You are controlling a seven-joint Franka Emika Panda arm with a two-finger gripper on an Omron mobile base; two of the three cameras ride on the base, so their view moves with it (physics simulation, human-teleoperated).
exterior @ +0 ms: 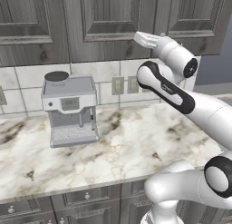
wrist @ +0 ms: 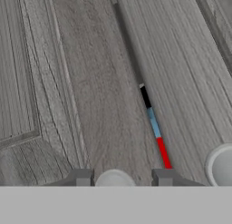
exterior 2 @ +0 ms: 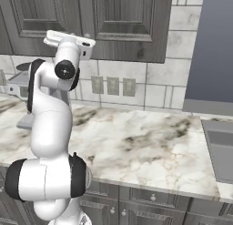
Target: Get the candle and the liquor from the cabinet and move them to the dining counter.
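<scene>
Left base view: the coffee machine [exterior: 70, 109] stands on the marble table [exterior: 131, 146] at the 9 o'clock side, against the tiled wall. The white arm [exterior: 181, 98] rises from the 5 o'clock corner and reaches up to the cabinet [exterior: 104, 19], its end lying against the lower edge of a door at about 1 o'clock. Both doors in front of the arm appear shut or very nearly so. Hand view: the left finger tip [wrist: 81, 177] and the right finger tip [wrist: 164, 177] stand at 6 o'clock with a round pale knob [wrist: 113, 178] between them. The jaws are partly spread. The knob lies just beside the left tip, and a strip of door shows between it and the right tip, so we record no pinch on it. A dark seam between the doors runs from 12 o'clock down towards 5 o'clock. In it we see a thin sliver of the liquor [wrist: 154, 123], black over blue over red, inside the cabinet. A second knob [wrist: 221, 166] sits at 4 o'clock.
</scene>
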